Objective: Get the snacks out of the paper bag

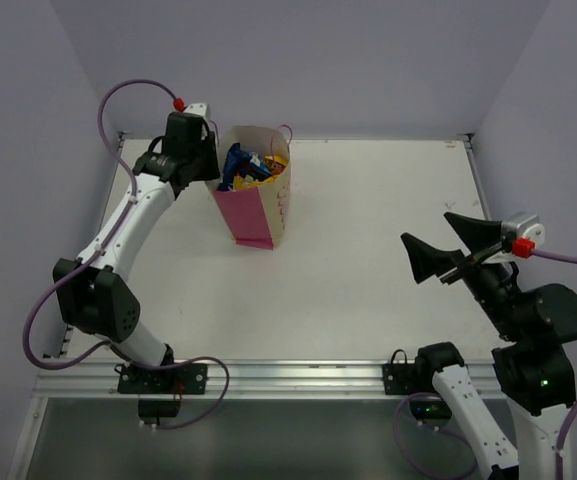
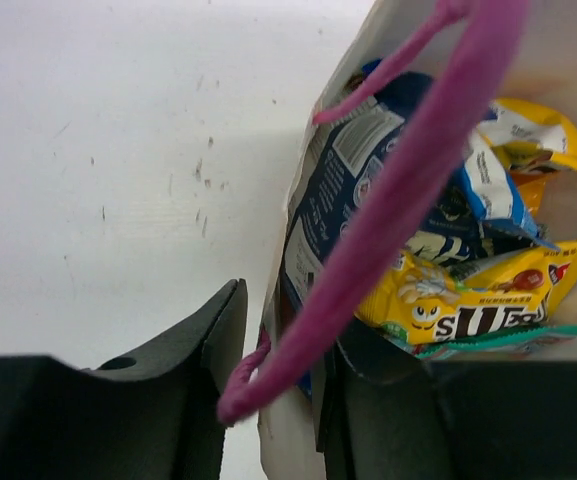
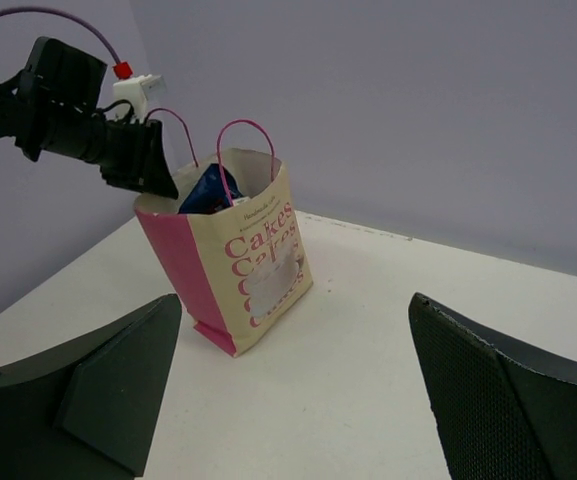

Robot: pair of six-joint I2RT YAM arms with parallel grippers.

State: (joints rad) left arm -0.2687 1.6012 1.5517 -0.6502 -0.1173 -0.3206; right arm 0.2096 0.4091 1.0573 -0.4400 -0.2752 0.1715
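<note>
The snacks (image 1: 246, 165) sat heaped inside the paper bag (image 1: 253, 215), which stood upright w/ its mouth open at the far-left of the table (image 1: 368, 200). The pouches looked light, thin and slick, so probably apt to slip btwn pads. Best to pinch a crimped edge, e.g. on the yellow pouch (image 2: 458, 300) on top. The bag was light and floppy and might tip or lift w/ a pull. The left gripper (image 2: 280, 345) straddled the bag's near wall and the pink handle (image 2: 408, 190) w/ a fairly narrow gap; I couldn't tell if it was clamped. That handle crossed the mouth, in the way. The right gripper (image 1: 426, 228) was spread wide and empty, well apart.
</note>
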